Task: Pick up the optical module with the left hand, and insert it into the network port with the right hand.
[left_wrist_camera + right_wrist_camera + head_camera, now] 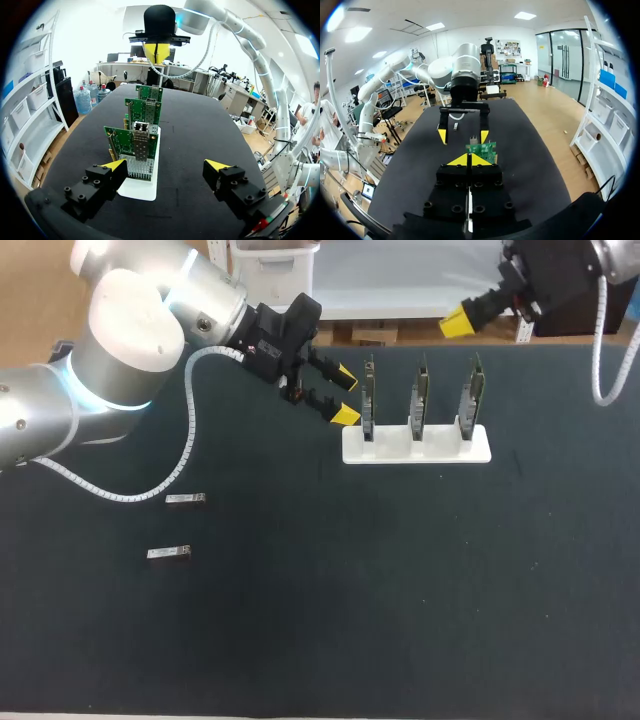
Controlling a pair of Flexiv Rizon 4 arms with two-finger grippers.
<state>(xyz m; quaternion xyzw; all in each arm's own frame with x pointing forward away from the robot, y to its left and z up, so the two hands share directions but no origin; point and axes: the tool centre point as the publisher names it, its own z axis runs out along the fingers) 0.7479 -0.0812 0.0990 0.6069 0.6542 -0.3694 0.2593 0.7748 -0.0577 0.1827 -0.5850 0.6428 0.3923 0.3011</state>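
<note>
On the dark surface (330, 620), toward its left edge: two optical modules, one (186, 499) farther back, the other (169, 554) closer to the front edge, both lying flat and untouched. Toward the far edge, right of middle: a white holder (440, 452) with three circuit boards (421, 398) upright in a row. On the nearest board (120, 140) ahead of the left wrist: a metal network port (141, 146). Just beside the holder's left end, level with the first board: left jaws, spread wide apart, empty. Raised near the far right corner: right jaws, pressed together, empty, pointing toward the boards.
</note>
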